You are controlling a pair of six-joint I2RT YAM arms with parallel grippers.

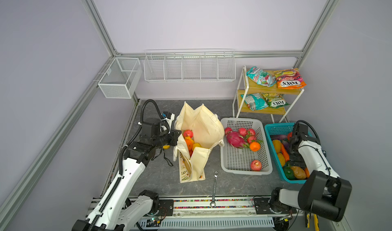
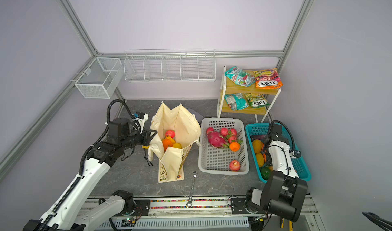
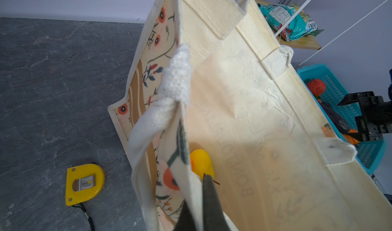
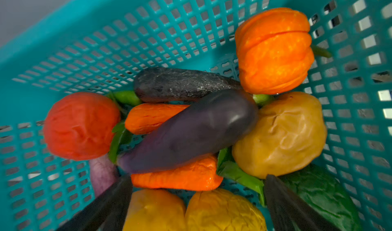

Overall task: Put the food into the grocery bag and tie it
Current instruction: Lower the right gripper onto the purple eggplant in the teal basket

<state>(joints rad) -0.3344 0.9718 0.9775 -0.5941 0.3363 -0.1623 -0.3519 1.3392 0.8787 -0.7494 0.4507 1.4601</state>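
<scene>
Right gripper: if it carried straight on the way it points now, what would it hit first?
Most likely the purple eggplant, lying on top of the pile in the teal basket, ahead of the open right gripper. Depth is unclear; the orange carrot beneath it may be close too.

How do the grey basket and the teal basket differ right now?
The grey basket holds fruit with much bare floor; the teal basket is crowded with vegetables. The open right gripper hangs over the teal basket; no gripper is over the grey basket. Both are perforated plastic, right of the bag.
</scene>
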